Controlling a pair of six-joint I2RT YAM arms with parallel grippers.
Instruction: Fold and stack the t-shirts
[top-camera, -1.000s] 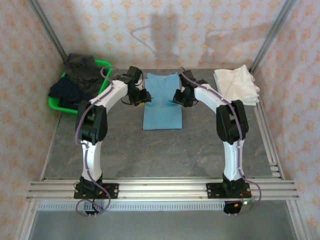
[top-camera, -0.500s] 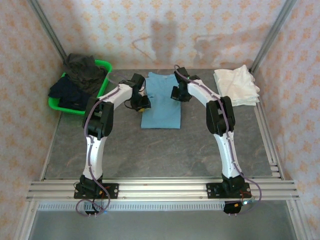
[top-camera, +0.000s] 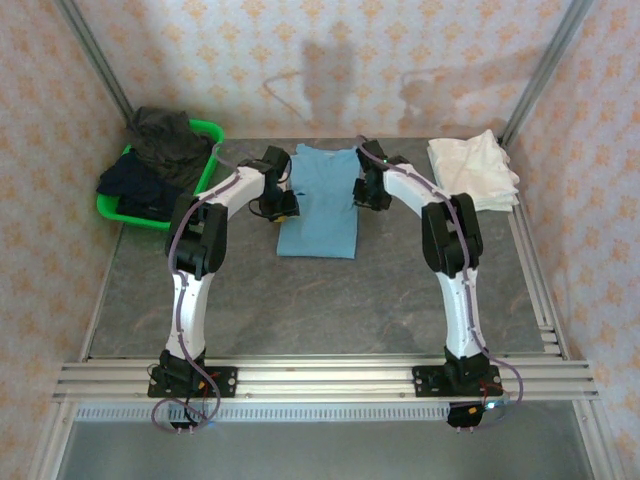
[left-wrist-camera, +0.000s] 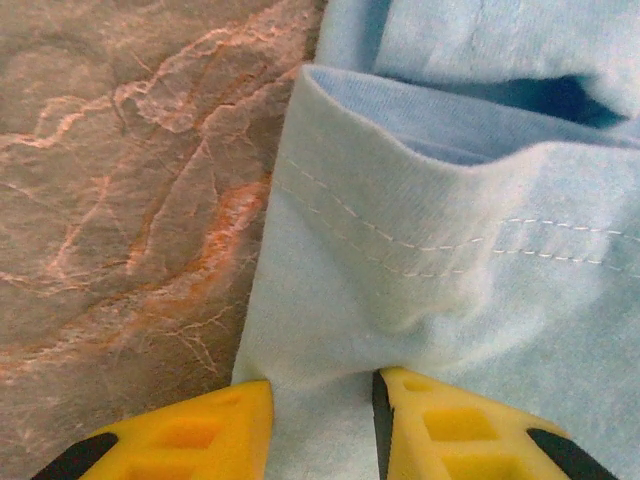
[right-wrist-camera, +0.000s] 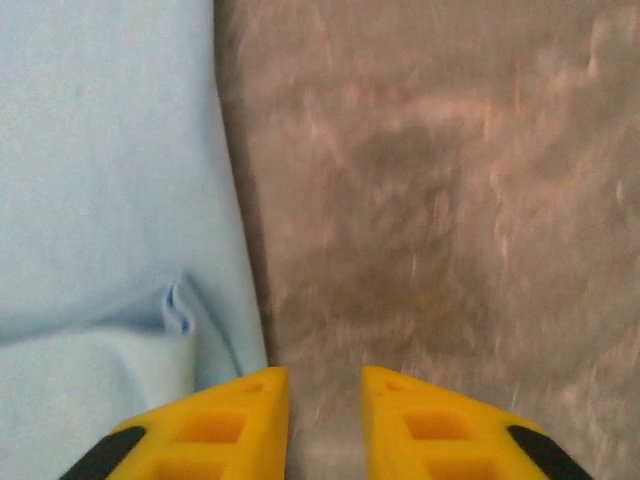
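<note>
A sky-blue t-shirt (top-camera: 320, 205), folded into a long strip, lies at the back middle of the table, its lower end skewed a little left. My left gripper (top-camera: 285, 207) sits at its left edge. In the left wrist view the gripper (left-wrist-camera: 322, 385) is open with blue cloth (left-wrist-camera: 450, 250) and a stitched hem lying between the yellow fingers. My right gripper (top-camera: 368, 192) is at the shirt's right edge. In the right wrist view it (right-wrist-camera: 325, 375) is open over bare table, the blue cloth (right-wrist-camera: 100, 180) just left of it. Cream-white t-shirts (top-camera: 475, 170) lie piled at the back right.
A green basket (top-camera: 208, 127) with dark clothes (top-camera: 160, 150) stands at the back left. The grey stone-patterned table (top-camera: 330, 300) stretches forward of the shirt to the metal rail (top-camera: 320, 378) at the arm bases. Patterned walls close in the back and sides.
The blue shirt's lower end has slid left and tilted. My right gripper has moved right, off the shirt's edge onto bare table. My left gripper has shifted slightly forward along the left edge.
</note>
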